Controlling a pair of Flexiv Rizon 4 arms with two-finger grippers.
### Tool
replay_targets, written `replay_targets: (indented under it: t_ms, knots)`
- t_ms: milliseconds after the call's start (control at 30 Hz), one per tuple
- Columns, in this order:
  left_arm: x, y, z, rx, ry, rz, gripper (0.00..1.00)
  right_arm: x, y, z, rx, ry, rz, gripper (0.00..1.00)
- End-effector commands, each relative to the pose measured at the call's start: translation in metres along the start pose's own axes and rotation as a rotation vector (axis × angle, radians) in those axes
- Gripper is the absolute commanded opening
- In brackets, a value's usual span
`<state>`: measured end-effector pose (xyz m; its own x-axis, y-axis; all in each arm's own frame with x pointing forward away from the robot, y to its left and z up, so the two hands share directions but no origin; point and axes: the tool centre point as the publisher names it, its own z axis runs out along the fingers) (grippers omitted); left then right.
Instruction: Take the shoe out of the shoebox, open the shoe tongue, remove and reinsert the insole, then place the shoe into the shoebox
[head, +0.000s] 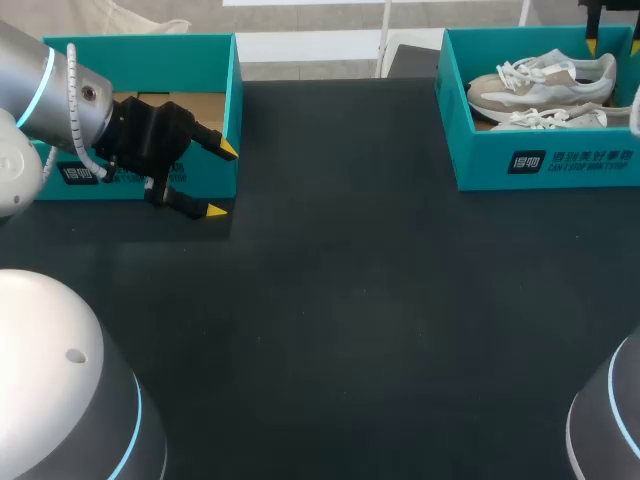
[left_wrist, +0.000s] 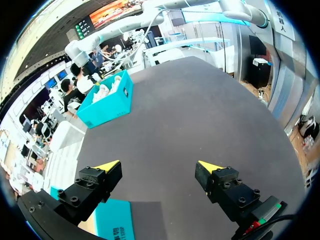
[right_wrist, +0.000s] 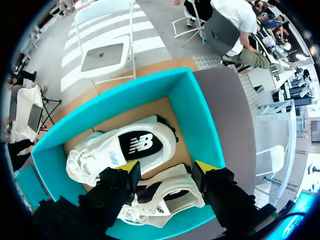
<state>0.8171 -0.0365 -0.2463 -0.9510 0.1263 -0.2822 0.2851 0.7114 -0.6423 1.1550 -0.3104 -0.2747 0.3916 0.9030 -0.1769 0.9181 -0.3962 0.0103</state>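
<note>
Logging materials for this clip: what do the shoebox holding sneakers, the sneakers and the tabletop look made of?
Shoebox: likely cardboard, matte teal walls, raw brown floor showing. Sneakers: seemingly mesh and suede-like panels, white and beige, woven laces. Tabletop: dark, matte, glare-free; perhaps a rubber or fabric mat.

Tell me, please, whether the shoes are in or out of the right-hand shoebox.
In: both shoes lie inside the teal shoebox, below the right gripper, whose jaws stand open and empty.

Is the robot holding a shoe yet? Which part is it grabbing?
No, nothing is held. The left gripper is open over the table, and the right gripper is open above the shoes in the shoebox.
</note>
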Motion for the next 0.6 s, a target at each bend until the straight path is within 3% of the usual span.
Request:
replay_targets:
  t_ms: [33, 100, 167, 200, 233, 567, 600]
  knots:
    - [0.000, 0.000, 0.000, -0.003, 0.001, 0.000, 1.00, -0.005, -0.070, -0.019, -0.138, 0.018, 0.022, 0.71]
    - [0.000, 0.000, 0.000, -0.003, 0.001, 0.000, 1.00, -0.004, -0.080, -0.024, -0.146, 0.027, 0.029, 0.71]
    - [0.000, 0.000, 0.000, -0.003, 0.001, 0.000, 1.00, -0.001, -0.091, -0.033, -0.177, 0.034, 0.051, 0.78]
    - [0.000, 0.000, 0.000, -0.003, 0.001, 0.000, 1.00, -0.001, -0.094, -0.038, -0.195, 0.052, 0.065, 0.96]
    - [0.000, 0.000, 0.000, -0.003, 0.001, 0.000, 1.00, -0.001, -0.094, -0.038, -0.195, 0.052, 0.065, 1.00]
    - [0.000, 0.000, 0.000, -0.003, 0.001, 0.000, 1.00, -0.001, -0.094, -0.038, -0.195, 0.052, 0.065, 1.00]
    - [-0.003, -0.007, -0.001, -0.039, 0.009, -0.082, 1.00, -0.001, -0.094, -0.038, -0.195, 0.052, 0.065, 1.00]
